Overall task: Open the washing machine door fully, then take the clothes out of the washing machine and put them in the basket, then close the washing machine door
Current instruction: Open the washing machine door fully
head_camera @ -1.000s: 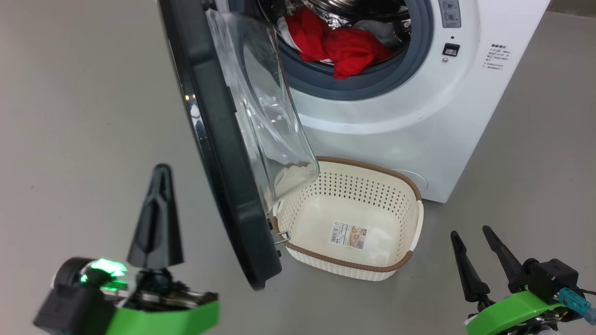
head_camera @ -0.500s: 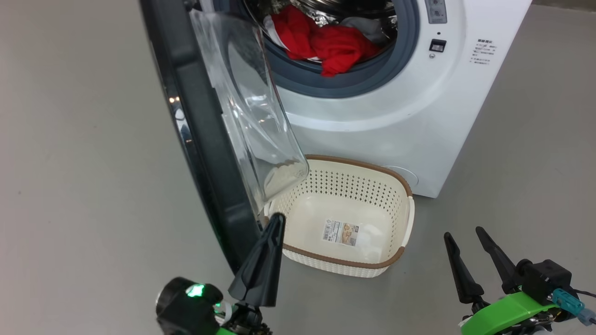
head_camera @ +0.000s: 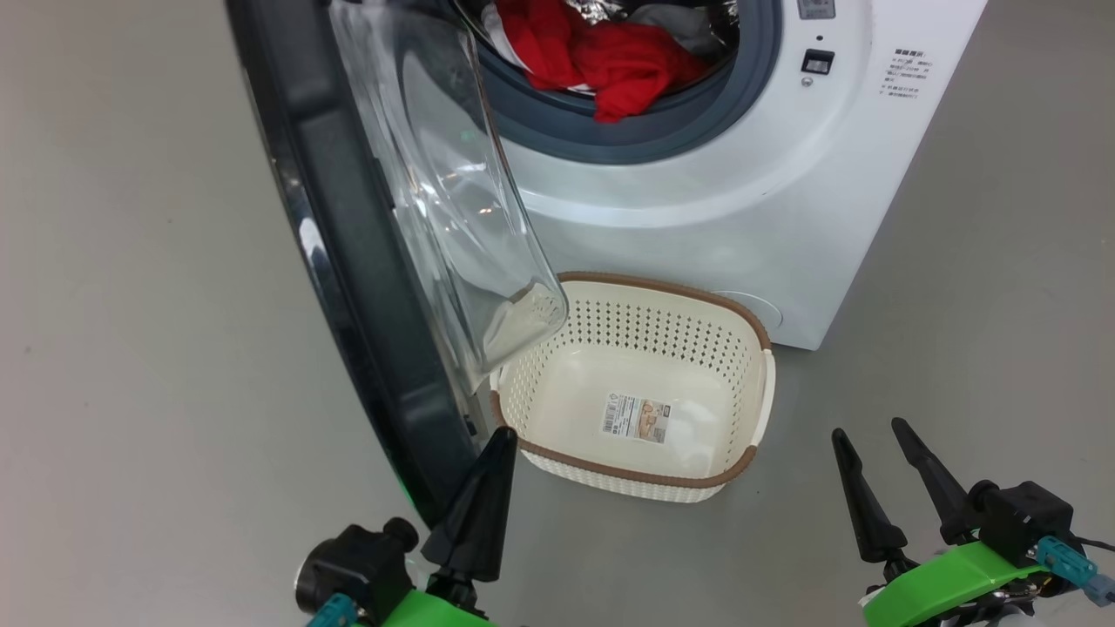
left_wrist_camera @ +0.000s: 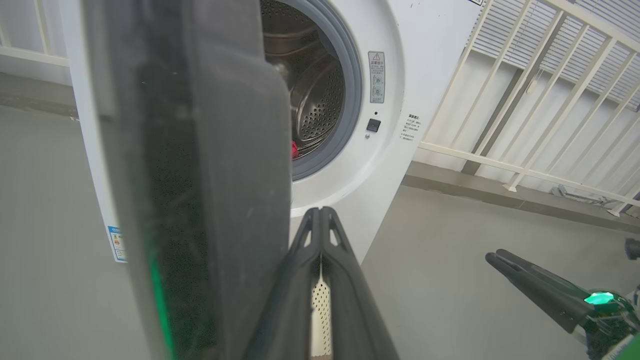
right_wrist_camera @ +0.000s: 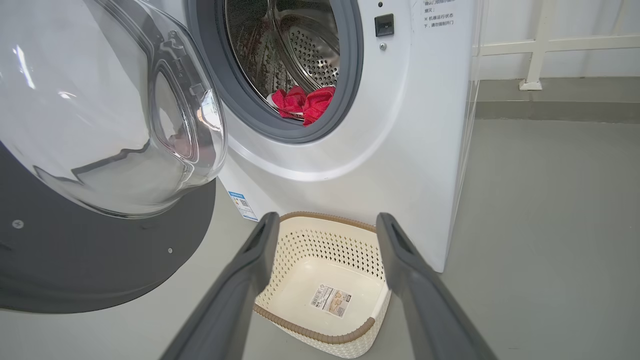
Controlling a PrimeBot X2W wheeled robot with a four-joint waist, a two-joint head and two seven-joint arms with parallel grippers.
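1. The washing machine door stands swung out at the left, seen nearly edge-on in the head view. Its black rim faces outward and its clear glass bowl bulges toward the machine.
2. The left hand sits low, just beside the door's bottom edge, with its two dark fingers pressed together and holding nothing. In the left wrist view these fingers rise right next to the door's dark edge. Whether they touch it cannot be told.
3. The basket rests on the grey floor in front of the washing machine, partly under the glass bowl. Inside it lies a paper label.
4. The clothes, bright red, lie in the drum mouth, with a fold draping onto the grey rubber ring.
5. The right hand hovers low at the right, well apart from the basket, with its fingers spread wide and holding nothing. In the right wrist view it points toward the basket and the open drum.
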